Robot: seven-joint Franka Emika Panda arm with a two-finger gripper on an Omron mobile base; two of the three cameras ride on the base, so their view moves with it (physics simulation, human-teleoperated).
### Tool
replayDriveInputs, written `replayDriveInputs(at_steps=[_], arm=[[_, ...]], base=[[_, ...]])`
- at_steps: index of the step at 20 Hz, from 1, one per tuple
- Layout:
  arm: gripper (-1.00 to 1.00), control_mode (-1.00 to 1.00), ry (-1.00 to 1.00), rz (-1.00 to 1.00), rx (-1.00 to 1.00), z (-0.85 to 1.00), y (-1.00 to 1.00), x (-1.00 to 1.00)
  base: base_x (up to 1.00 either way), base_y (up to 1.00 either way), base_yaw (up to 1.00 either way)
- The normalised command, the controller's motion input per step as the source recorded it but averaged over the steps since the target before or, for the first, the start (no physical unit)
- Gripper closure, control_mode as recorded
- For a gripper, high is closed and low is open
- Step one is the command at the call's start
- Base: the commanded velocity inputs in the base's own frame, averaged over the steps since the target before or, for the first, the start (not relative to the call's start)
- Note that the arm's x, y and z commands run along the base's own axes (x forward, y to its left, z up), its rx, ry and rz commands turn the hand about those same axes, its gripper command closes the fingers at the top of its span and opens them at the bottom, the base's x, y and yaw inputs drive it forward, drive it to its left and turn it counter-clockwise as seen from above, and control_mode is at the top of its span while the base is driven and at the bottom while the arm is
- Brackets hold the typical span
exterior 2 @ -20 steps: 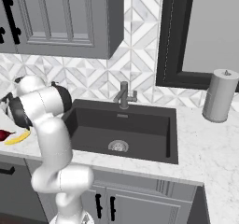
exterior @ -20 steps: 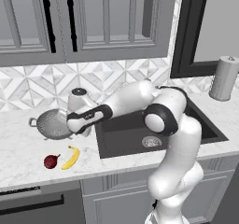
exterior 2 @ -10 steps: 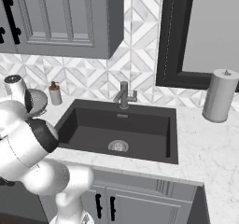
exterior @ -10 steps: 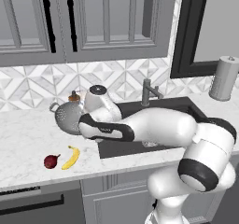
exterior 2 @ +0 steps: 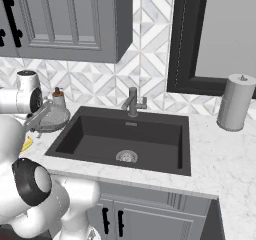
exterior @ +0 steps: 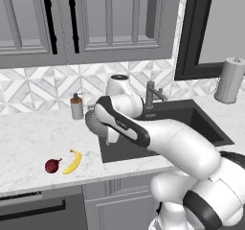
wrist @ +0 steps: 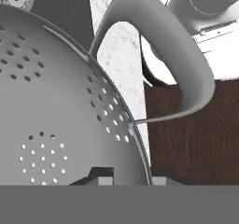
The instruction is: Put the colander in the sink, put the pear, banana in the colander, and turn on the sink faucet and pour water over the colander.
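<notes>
The grey perforated colander hangs tilted in the air over the counter at the sink's left edge, also seen as a holed colander from the right. My gripper is shut on its rim. In the hand view the colander's bowl spreads across the left, its loop handle arches above, and my gripper pinches the rim. The yellow banana and dark red pear lie together on the counter near its front edge. The dark sink has a silver drain; the faucet stands behind it.
A soap dispenser with a brown pump stands by the backsplash, just left of the colander. A paper towel roll stands on the counter right of the sink. Wall cabinets hang above. My arm crosses the sink's front edge in the left view.
The colander has come up off the counter and travelled right toward the sink in my shut gripper, and the arm has swung forward and low. Banana and pear have not moved.
</notes>
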Motion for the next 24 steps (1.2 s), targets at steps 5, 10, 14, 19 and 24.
replayDriveInputs(at_steps=[5,10,14,19,24], arm=[[1.0,-1.0,0.47,-0.7,-0.06,0.11,-0.18,0.0],[1.0,-1.0,0.1,-0.69,-0.08,-0.17,-0.15,0.0],[1.0,-1.0,-0.07,-0.54,-0.14,-0.28,-0.09,0.0],[1.0,-1.0,-0.03,-0.53,-0.17,-0.12,-0.01,0.05],[1.0,-1.0,-0.06,-0.51,-0.19,0.0,0.0,0.32]], base=[[0.0,0.0,0.0],[0.0,0.0,0.0],[0.0,0.0,0.0],[0.0,0.0,0.0],[0.0,0.0,0.0]])
